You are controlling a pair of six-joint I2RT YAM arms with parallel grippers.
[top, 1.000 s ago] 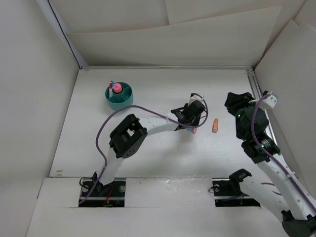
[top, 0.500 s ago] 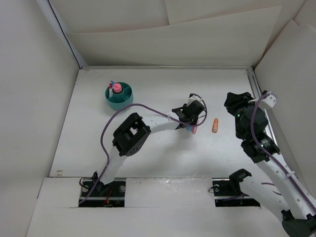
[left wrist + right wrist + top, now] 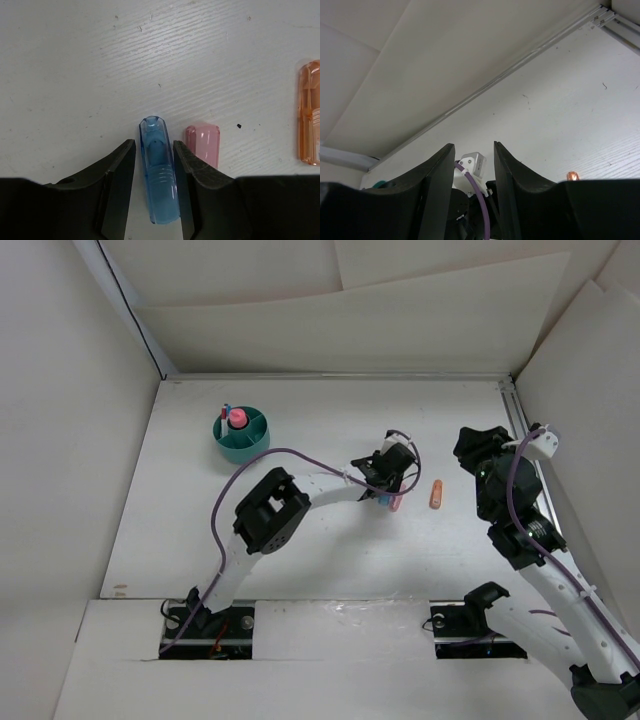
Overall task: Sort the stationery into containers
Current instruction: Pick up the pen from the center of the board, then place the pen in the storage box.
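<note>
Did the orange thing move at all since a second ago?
No. The orange piece lies at the same spot on the table, just as far from the metal rail on the right as before.

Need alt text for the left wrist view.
Left hand open, its dark fingers straddling a translucent blue marker piece lying on the white table. A pink piece lies beside it; an orange piece at frame edge.
</note>
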